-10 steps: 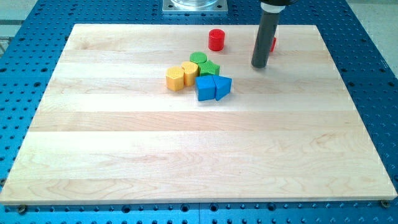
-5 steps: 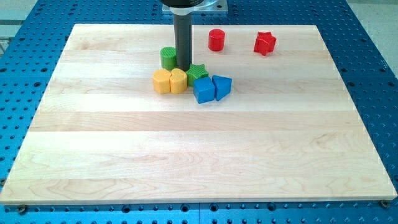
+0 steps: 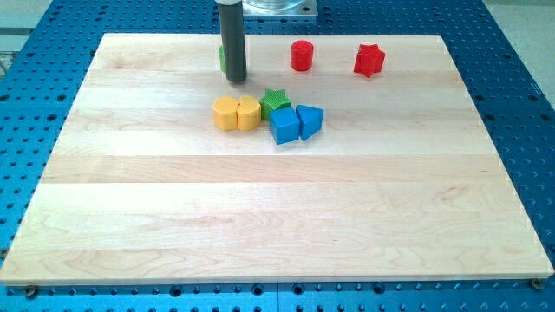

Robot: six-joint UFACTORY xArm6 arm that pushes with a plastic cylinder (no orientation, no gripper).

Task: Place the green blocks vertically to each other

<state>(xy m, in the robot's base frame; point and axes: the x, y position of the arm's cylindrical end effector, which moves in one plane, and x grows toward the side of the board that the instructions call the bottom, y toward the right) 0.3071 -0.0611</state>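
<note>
My tip (image 3: 235,80) against green block (image 3: 222,57) — up and left of green star (image 3: 275,100) in view

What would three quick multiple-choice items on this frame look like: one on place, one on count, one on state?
1. Where is my tip relative to the green star block?
A. toward the view's top-left of it
B. toward the view's bottom-right of it
C. resting on top of it

2. How many red blocks are on the board?
A. one
B. two
C. four

3. What is the state of the green cylinder block?
A. tipped off the board
B. stacked on a yellow block
C. mostly hidden behind the rod

Key:
1 A, the rod's end sits up and left of the star, apart from it.
2 B, a red cylinder block and a red star block lie near the view's top.
3 C, only a green sliver shows at the rod's left edge.
</note>
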